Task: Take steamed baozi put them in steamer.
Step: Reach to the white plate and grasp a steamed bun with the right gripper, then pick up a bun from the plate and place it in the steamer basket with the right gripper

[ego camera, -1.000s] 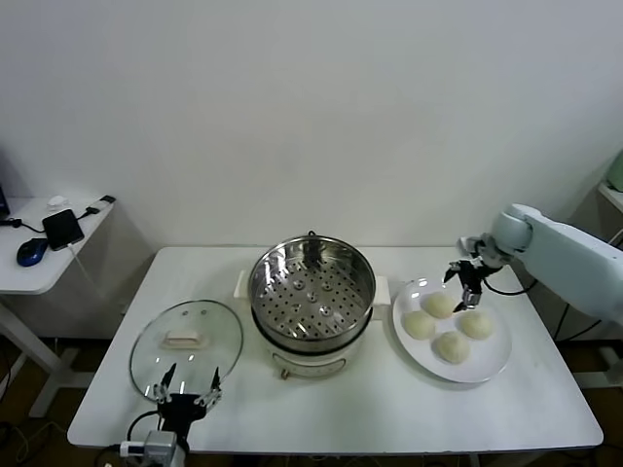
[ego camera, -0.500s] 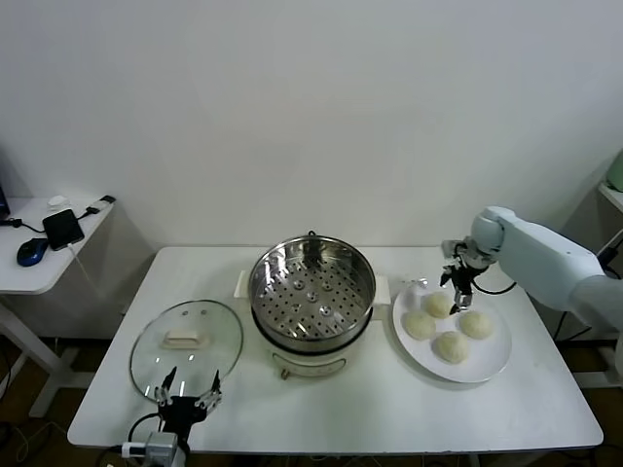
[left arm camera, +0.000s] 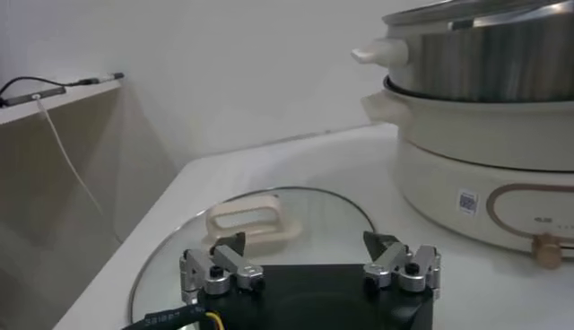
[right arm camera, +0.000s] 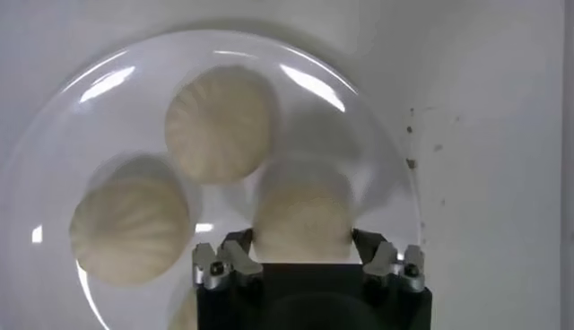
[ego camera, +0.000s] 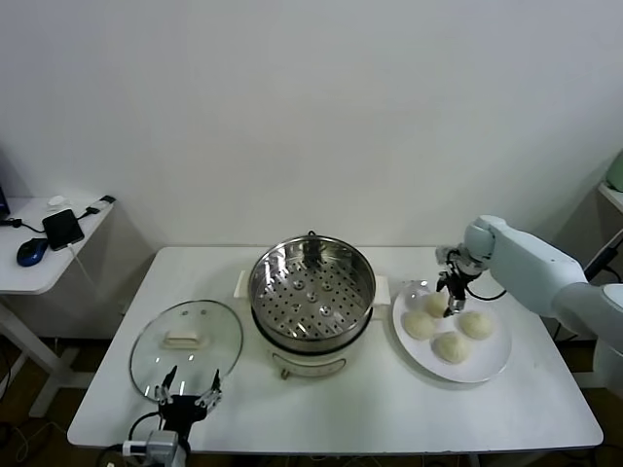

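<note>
Four cream-white baozi lie on a white plate (ego camera: 490, 367) right of the steamer (ego camera: 312, 290), a shiny steel pot with an empty perforated tray on a white base. My right gripper (ego camera: 451, 302) is low over the plate's far left baozi (ego camera: 433, 305). In the right wrist view that baozi (right arm camera: 300, 215) sits between the spread fingers of the gripper (right arm camera: 300, 240), which is open. Two other baozi (right arm camera: 220, 124) (right arm camera: 130, 231) lie beside it. My left gripper (ego camera: 185, 394) is parked open at the front left, also seen in its wrist view (left arm camera: 305, 251).
A round glass lid (ego camera: 186, 338) with a white handle lies flat left of the steamer, just beyond the left gripper. A side table (ego camera: 39, 255) with a phone and a mouse stands at the far left. The white wall is close behind the table.
My right gripper has moved left and down over the plate, from above the far buns to around the far left baozi. The left arm has not moved.
</note>
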